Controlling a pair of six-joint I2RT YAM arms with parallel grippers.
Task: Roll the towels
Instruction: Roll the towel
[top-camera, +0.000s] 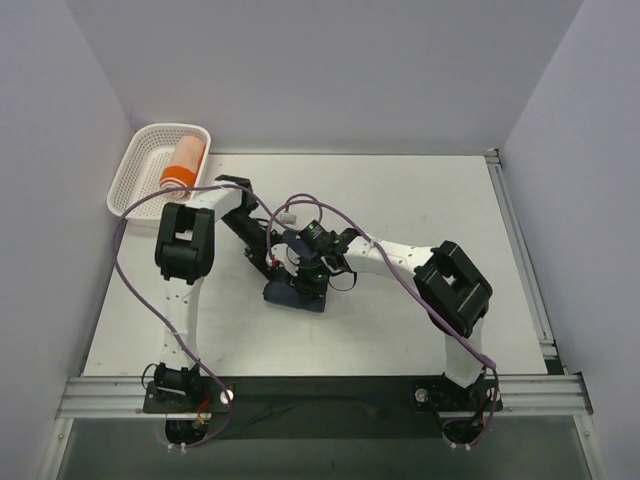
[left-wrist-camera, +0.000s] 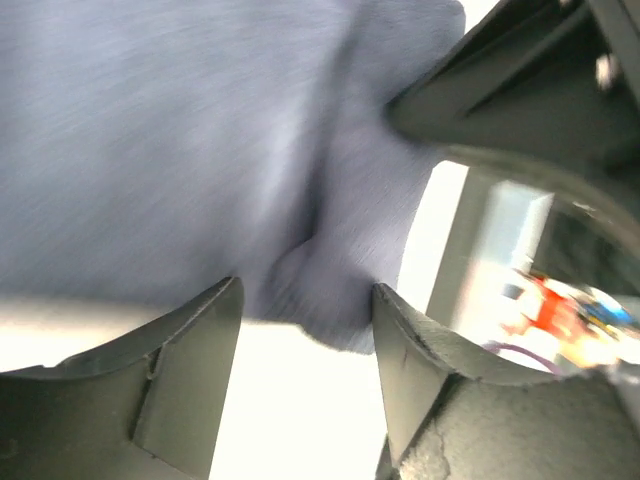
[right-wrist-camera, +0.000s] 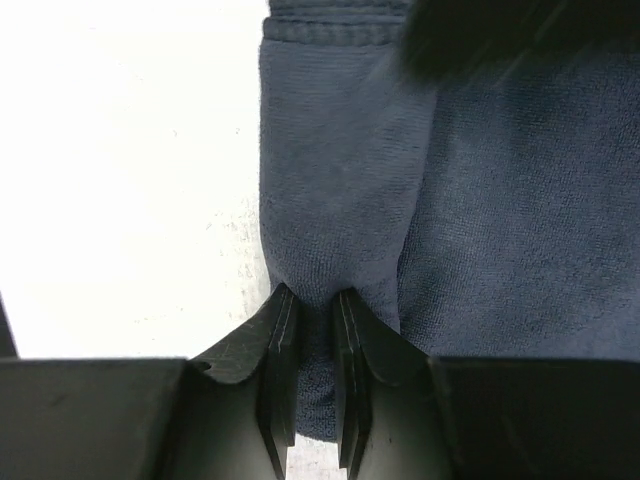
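The navy-blue towel (top-camera: 293, 296) lies bunched on the table between both arms. My right gripper (top-camera: 306, 276) is shut on a fold of it; in the right wrist view the fingers (right-wrist-camera: 312, 295) pinch a ridge of the navy towel (right-wrist-camera: 340, 200). My left gripper (top-camera: 272, 262) sits right beside it, jaws open, with the towel's edge (left-wrist-camera: 330, 300) bulging between its fingertips (left-wrist-camera: 307, 290). The orange towel (top-camera: 183, 165), rolled, with a white band at one end, lies in the white lattice basket (top-camera: 135, 165) at the back left.
The two grippers are very close together over the navy towel; the right one's dark body (left-wrist-camera: 520, 100) fills the left wrist view's upper right. Grey walls enclose the table on three sides. A metal rail (top-camera: 320, 390) runs along the near edge.
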